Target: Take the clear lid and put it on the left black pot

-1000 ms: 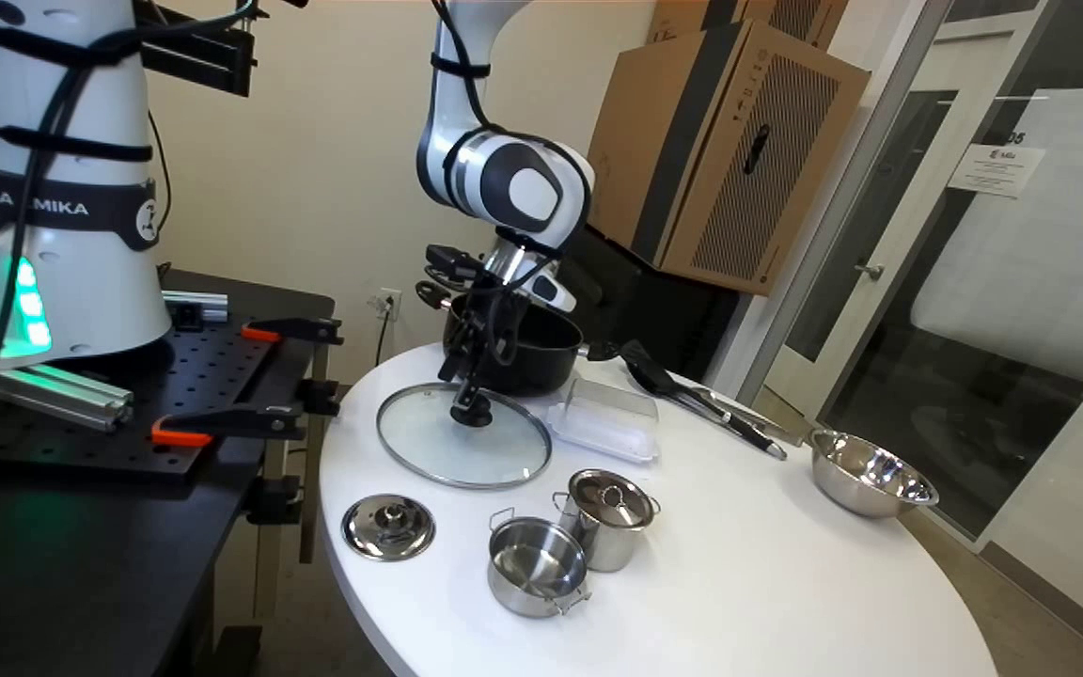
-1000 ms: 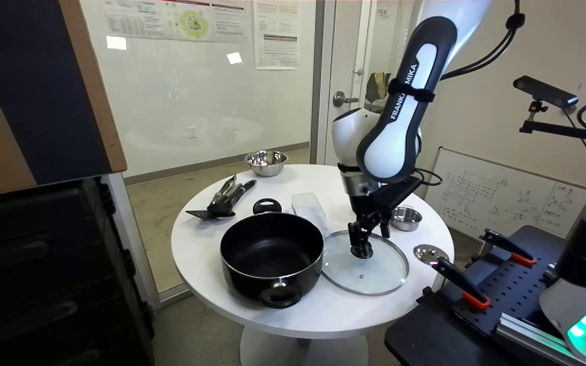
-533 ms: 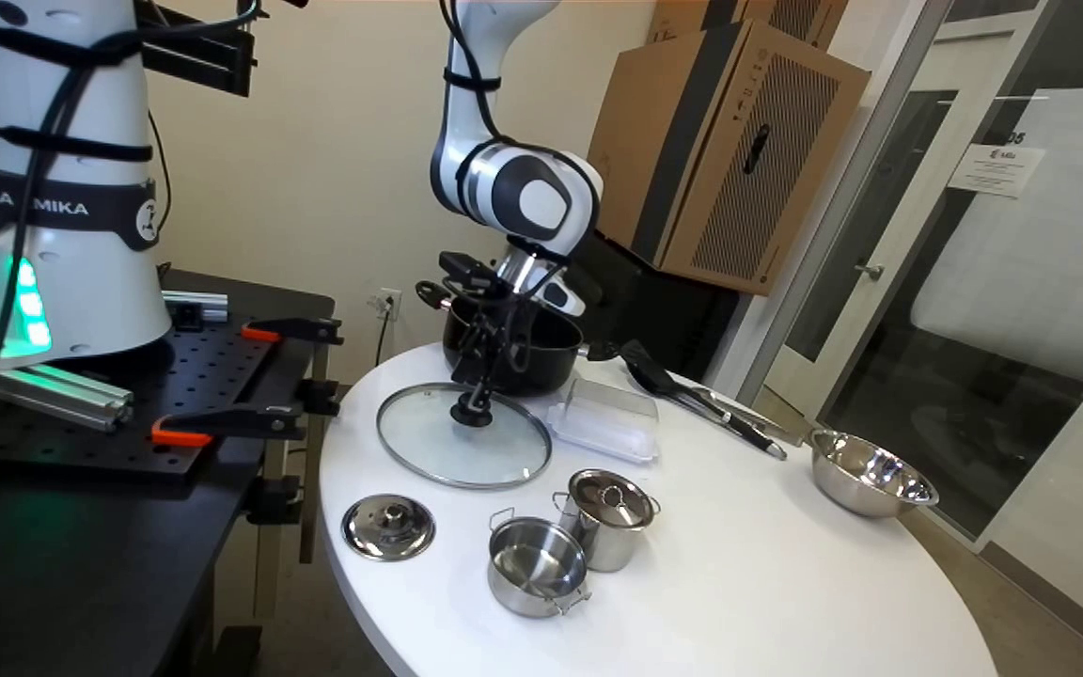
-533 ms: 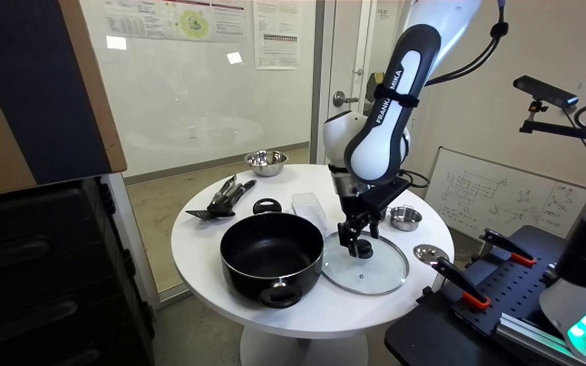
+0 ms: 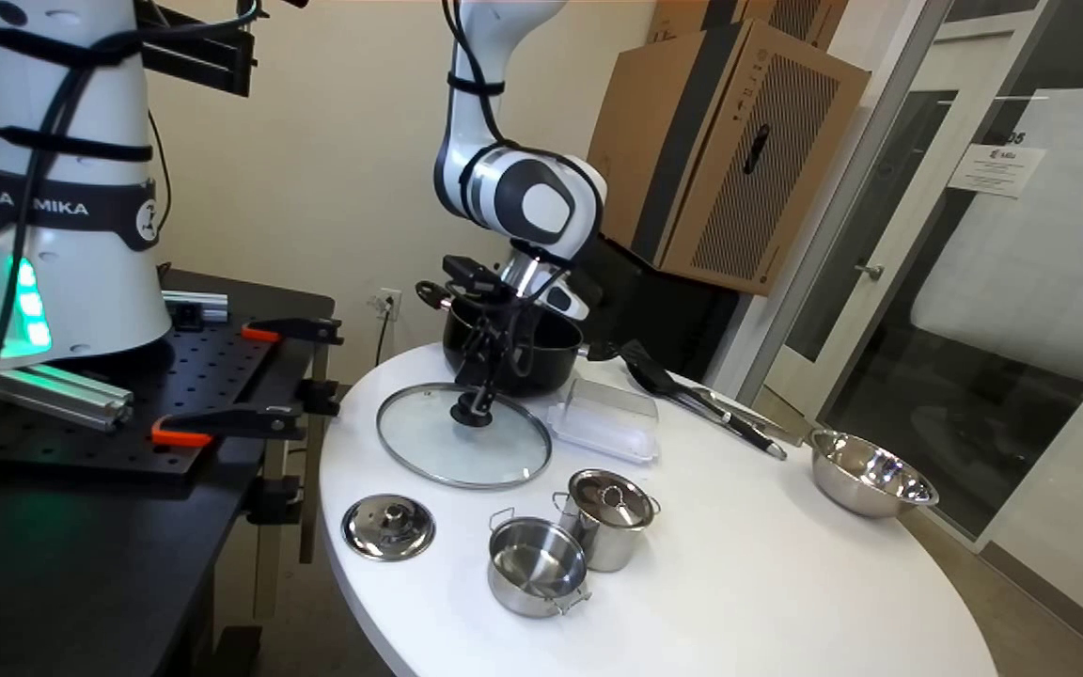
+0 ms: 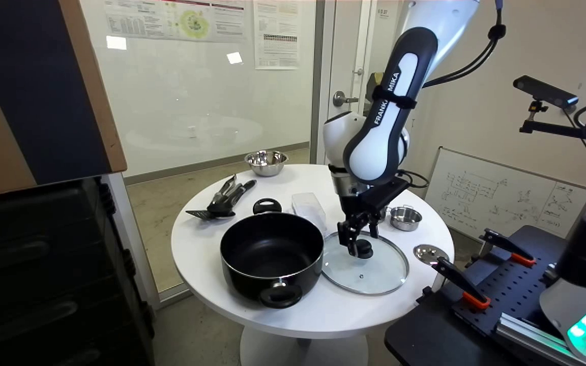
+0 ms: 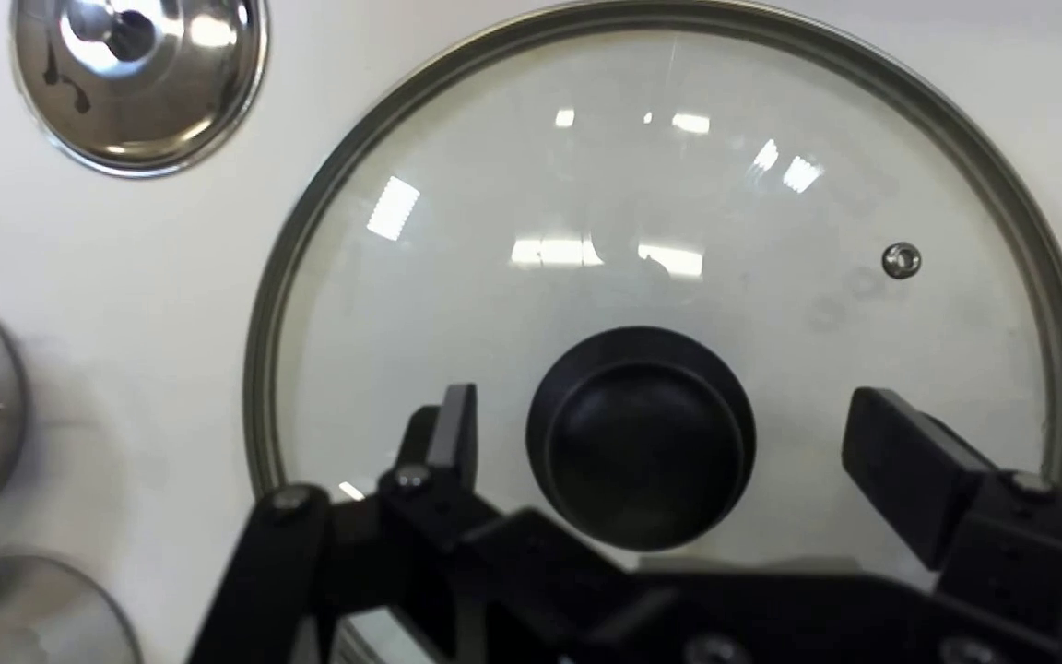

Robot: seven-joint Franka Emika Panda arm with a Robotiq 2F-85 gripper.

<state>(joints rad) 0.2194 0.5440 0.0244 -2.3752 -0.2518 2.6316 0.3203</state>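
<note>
The clear lid [image 7: 457, 304] lies flat on the table, knob up; it shows in both exterior views [image 5: 447, 456] [image 6: 379, 277]. Its dark knob [image 7: 642, 452] is in the middle. My gripper [image 7: 660, 401] is open above the lid. In the wrist view the knob sits between the two fingers [image 7: 909, 461], with a gap on each side and closer to the left finger. In an exterior view the gripper [image 6: 363, 241] is at knob height or just above. The black pot [image 6: 252, 284] stands open beside the lid; in an exterior view the arm partly hides the pot [image 5: 556, 353].
A small steel lid [image 5: 389, 527], a small steel pot [image 5: 532, 569] and a taller lidded steel pot [image 5: 609, 527] stand near the lid. A clear plastic box [image 5: 605, 423] is close to the lid and pot. Utensils [image 6: 227, 201] and a steel bowl [image 6: 266, 163] lie farther off.
My gripper has shifted a little over the lid, toward the black pot's side, and its fingers now stand around the knob. It has hardly moved in the last half second. The lid has not moved.
</note>
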